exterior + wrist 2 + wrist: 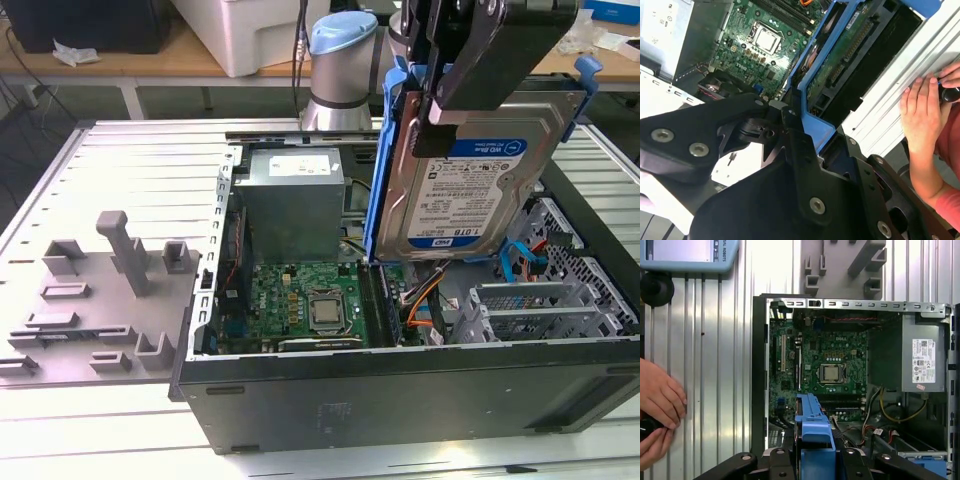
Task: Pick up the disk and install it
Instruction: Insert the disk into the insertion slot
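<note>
Silver and framed in bright blue plastic, the disk [470, 170] hung on edge over the open computer case [400, 400], at about two o'clock in the exterior view. Its long axis ran close to vertical, and its white-and-blue label faced that camera. The black gripper [455, 105] was clamped onto the disk's upper end. The second wrist view showed the disk's other face, a green circuit board [840, 65] inside the blue rail, and a person's hand [922, 110] resting on the ribbed metal tabletop [910, 65]. The first wrist view looked along the rail's thin edge onto the green motherboard [825, 365] and the grey box [920, 355] with its white sticker.
</note>
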Controlling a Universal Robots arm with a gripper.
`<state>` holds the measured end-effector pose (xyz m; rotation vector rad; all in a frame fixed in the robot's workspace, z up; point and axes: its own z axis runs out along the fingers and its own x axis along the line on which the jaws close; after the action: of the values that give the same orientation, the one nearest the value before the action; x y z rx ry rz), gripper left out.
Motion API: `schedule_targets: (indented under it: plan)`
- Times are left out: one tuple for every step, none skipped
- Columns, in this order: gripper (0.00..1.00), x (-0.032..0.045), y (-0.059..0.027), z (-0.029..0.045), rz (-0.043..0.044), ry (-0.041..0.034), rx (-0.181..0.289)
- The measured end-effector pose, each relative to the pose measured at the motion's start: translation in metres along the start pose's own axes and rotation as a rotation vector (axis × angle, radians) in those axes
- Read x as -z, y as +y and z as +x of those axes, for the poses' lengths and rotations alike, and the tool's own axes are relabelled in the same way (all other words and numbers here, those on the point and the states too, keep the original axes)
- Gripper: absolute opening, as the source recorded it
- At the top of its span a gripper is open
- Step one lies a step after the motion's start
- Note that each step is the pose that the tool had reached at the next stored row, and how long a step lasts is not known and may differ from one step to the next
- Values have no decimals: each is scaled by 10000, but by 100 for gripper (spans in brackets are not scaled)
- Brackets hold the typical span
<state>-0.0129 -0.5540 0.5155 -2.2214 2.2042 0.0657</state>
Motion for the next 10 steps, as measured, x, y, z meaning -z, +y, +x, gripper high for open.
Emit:
schedule_targets:
  plan:
    - [37,0,-6,2,0,0,3]
    - [37,-1,-17,5,0,-2,0]
    - [37,0,-30,6,0,-1,0]
    - [37,0,-47,8,0,0,0]
    - [37,0,-70,11,0,-1,-1]
    - [37,0,-92,13,0,-1,-1]
    - [37,0,-119,15,0,-1,0]
    - [37,-1,-142,17,0,-2,1]
    - [37,-2,-164,18,1,-3,1]
    - [37,-3,-209,22,0,-1,-1]
